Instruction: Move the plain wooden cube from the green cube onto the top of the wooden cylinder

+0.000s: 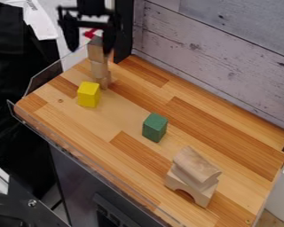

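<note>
The worktop has orange, tan and brown wood stripes. One block is yellow, one is green. The stacked blocks are light brown. The wall is gray with dark spots.

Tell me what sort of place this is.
Probably a robotics lab or test bench: a black gripper hangs over a wooden tabletop with low clear walls, and toy blocks, yellow and green among them, stand there.

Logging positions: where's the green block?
In the camera view, the green block is near the centre, between the yellow block and the wooden arch.
</note>
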Robot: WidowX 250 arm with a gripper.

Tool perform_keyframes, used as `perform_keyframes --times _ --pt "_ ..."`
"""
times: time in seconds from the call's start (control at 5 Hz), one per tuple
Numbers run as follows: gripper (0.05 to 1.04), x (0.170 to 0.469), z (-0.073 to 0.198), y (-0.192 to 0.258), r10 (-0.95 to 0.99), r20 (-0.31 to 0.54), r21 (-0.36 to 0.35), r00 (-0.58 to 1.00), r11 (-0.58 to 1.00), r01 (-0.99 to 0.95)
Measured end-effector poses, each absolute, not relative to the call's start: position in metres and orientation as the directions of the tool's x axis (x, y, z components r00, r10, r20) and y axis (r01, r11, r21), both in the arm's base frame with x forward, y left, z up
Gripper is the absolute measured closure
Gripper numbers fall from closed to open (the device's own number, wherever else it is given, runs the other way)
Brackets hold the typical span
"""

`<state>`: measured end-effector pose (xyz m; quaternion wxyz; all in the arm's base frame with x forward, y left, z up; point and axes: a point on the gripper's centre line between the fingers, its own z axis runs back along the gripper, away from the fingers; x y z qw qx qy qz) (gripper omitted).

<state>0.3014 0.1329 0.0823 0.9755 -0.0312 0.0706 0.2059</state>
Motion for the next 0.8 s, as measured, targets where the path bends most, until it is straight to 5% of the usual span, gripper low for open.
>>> perform_keyframes --times 0.4,0.8 --pt "0.083 0.285 0.093 0.087 0.297 -0.156 0.003 0.942 0.954 -0.3" --pt "0.083 0.283 0.078 0.036 0.199 -0.129 -0.05 0.971 0.977 -0.207"
